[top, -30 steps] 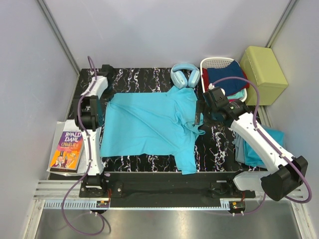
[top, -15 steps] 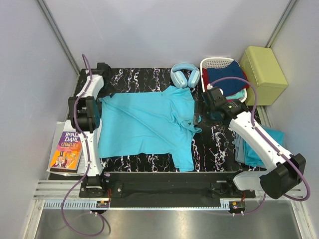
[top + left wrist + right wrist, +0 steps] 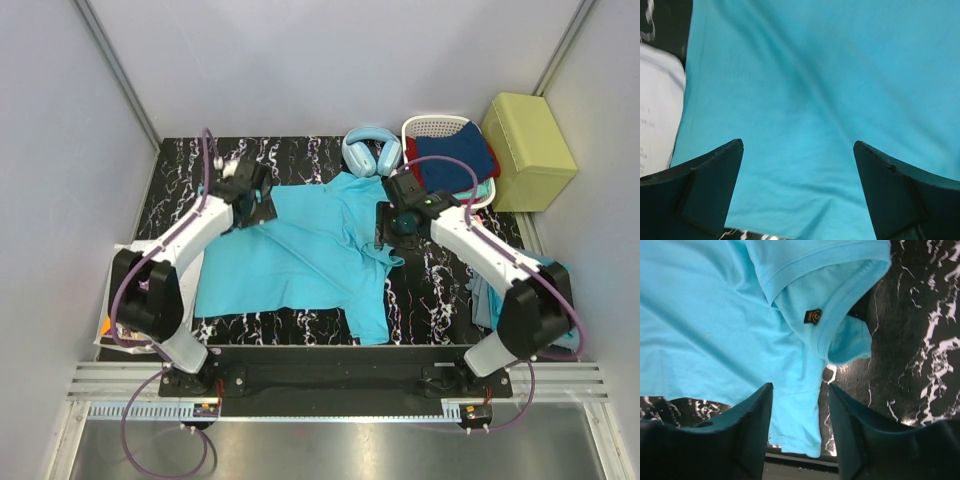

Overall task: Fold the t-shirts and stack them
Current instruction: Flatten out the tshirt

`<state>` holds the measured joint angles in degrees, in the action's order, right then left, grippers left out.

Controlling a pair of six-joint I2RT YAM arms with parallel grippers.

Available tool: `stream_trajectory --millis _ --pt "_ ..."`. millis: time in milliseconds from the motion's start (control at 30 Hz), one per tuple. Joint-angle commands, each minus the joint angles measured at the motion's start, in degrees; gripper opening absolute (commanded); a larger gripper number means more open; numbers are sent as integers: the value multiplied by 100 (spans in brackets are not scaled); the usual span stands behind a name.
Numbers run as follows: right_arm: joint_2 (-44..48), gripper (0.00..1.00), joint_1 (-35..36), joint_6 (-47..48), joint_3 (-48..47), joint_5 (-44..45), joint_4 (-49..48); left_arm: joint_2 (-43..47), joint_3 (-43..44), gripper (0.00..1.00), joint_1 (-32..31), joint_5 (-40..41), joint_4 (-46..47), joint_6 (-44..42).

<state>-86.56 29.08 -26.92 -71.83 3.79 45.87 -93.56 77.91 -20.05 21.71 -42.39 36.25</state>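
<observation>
One turquoise t-shirt lies spread flat on the black marbled table, one sleeve reaching toward the front edge. My left gripper hovers over its far left part, jaws wide open; in the left wrist view only the t-shirt shows between the left gripper fingertips. My right gripper hangs over the collar side. In the right wrist view the right gripper has its jaws apart and somewhat narrowed, with nothing pinched. Below it are the t-shirt and the collar label.
Pale blue headphones lie at the back. Beside them stands a white basket with dark clothes, and a yellow-green box sits further right. More turquoise cloth lies under my right arm. A book rests at the left edge.
The left gripper let go of the shirt's far left corner, opened wide and swung right over the cloth. The right gripper moved left above the collar and its jaws narrowed.
</observation>
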Motion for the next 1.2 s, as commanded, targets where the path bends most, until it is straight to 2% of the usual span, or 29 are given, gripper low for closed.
stream_trajectory --millis 0,100,167,300,367,667,833,933,1033,1067,1167 --pt "-623 46 1 -191 -436 -239 -403 469 -1145 99 -261 149 100 330" --pt "-1036 24 10 -340 -744 -273 -491 873 -1567 99 -455 166 73 356" --pt "-1230 22 45 -375 -963 -265 -561 1058 -1778 99 -508 149 73 365" --pt "-1942 34 71 -376 -1315 -257 -579 1366 -1999 99 -640 52 20 348" --pt "-2249 35 63 -376 -1447 -282 -579 1437 -2130 99 -675 26 -23 348" --pt "-3436 33 71 -446 -1922 -362 -632 1692 -2570 99 -710 -212 -41 313" --pt "-3753 29 63 -437 -2264 -125 -526 1867 -2780 99 -719 -334 -59 313" --pt "-3894 21 45 -437 -2501 121 -360 1920 -2904 99 -719 -440 -111 356" --pt "-3938 11 19 -489 -2642 323 -245 1999 -3018 99 -719 -502 -164 400" --pt "-3947 4 -25 -499 -2678 428 -210 2017 -3045 99 -719 -510 -173 409" --pt "-3895 0 -104 -569 -2661 578 -157 1895 -3054 99 -719 -598 -217 453"
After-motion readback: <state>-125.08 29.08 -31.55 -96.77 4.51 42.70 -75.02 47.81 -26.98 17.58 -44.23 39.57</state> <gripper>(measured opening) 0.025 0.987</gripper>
